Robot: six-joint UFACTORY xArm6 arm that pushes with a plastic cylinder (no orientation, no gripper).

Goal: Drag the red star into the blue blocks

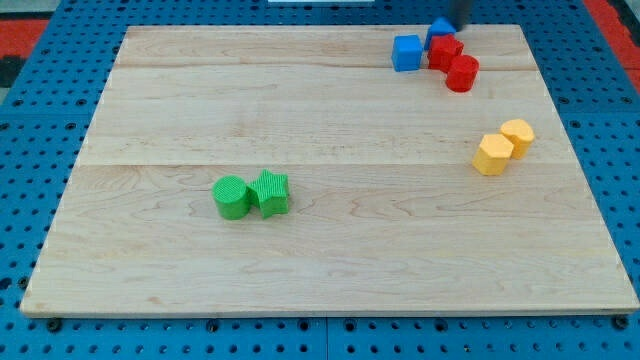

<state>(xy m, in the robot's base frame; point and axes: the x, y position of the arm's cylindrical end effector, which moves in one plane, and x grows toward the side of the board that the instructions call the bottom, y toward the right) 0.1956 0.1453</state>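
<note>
The red star (445, 52) lies near the view's top right, touching a blue block (439, 31) above it, whose shape is triangular. A blue cube (406, 52) sits just left of the star with a small gap. A red cylinder (462, 73) touches the star at its lower right. My tip (457, 27) shows at the view's top edge as a dark rod, ending right beside the upper blue block and just above the red star.
Two yellow blocks (503, 146) sit together at the right of the wooden board (320, 260). A green cylinder (232, 197) and a green star (271, 192) sit together left of centre. Blue pegboard surrounds the board.
</note>
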